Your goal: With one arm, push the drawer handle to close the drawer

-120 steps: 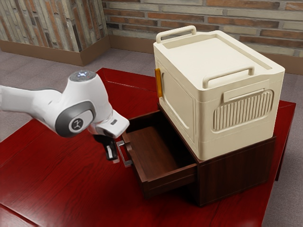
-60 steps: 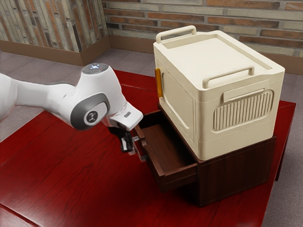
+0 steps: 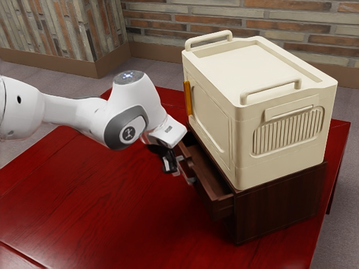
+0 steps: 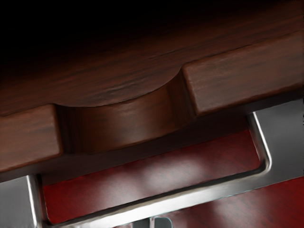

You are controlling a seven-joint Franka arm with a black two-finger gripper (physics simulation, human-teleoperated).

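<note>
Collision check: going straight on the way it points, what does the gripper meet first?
Probably the red tabletop below the gripper; the handle sits close beside that line, so with depth unclear, it might graze that first.

The drawer (image 4: 128, 124) is brown, perhaps faintly grained; its handle (image 4: 166, 202), silver.

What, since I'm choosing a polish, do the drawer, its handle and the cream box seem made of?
The drawer looks like satin dark wood, by its streaky grain; perhaps veneer. Its handle looks like polished metal, silvery with bright highlights. The cream box is probably matte moulded plastic: even colour, rounded edges.
</note>
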